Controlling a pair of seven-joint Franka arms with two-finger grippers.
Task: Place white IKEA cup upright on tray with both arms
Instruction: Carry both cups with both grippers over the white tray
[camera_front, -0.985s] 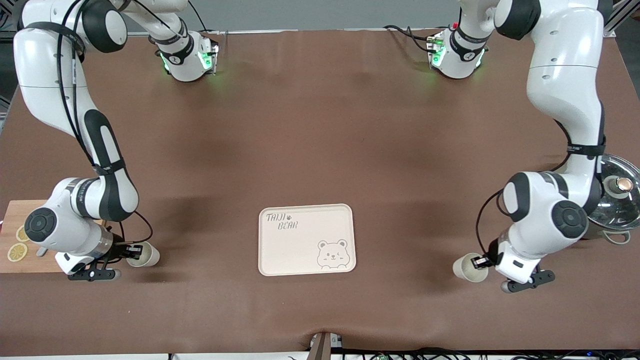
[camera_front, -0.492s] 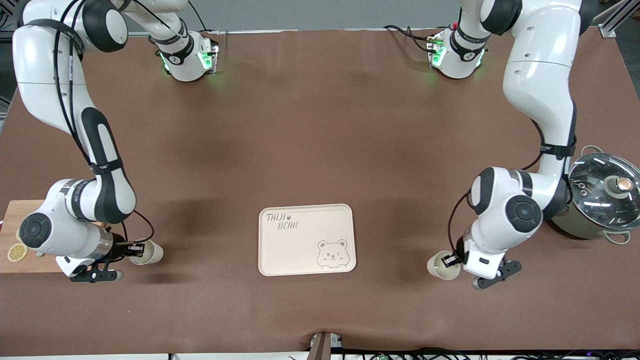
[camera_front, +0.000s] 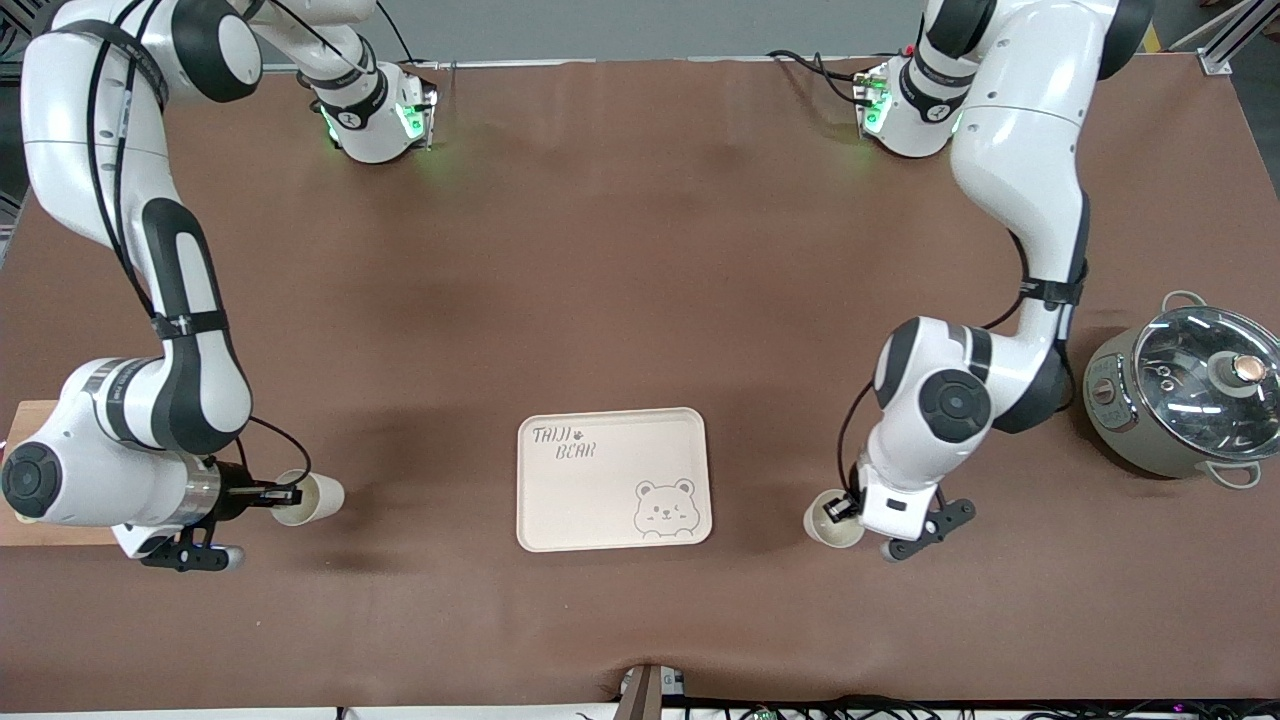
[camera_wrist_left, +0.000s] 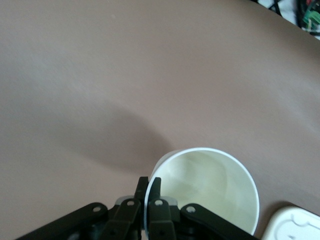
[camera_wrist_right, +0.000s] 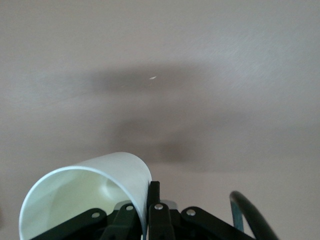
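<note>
The cream tray (camera_front: 612, 478), printed "TAIJI BEAR" with a bear face, lies on the brown table; a corner of it shows in the left wrist view (camera_wrist_left: 295, 226). My left gripper (camera_front: 838, 510) is shut on the rim of a white cup (camera_front: 826, 522), tilted, just off the tray's edge toward the left arm's end. One finger is inside the rim and one outside (camera_wrist_left: 149, 189). My right gripper (camera_front: 284, 493) is shut on the rim of a second white cup (camera_front: 312, 498), held on its side over the table toward the right arm's end, also seen in the right wrist view (camera_wrist_right: 85, 195).
A steel pot with a glass lid (camera_front: 1190, 400) stands toward the left arm's end. A wooden cutting board (camera_front: 25, 532) lies at the right arm's end, mostly hidden by that arm. Cables lie at the table's front edge (camera_front: 645, 690).
My left arm has carried its cup a long way toward the tray, uncovering the pot. My right gripper has shifted its cup a little toward the tray.
</note>
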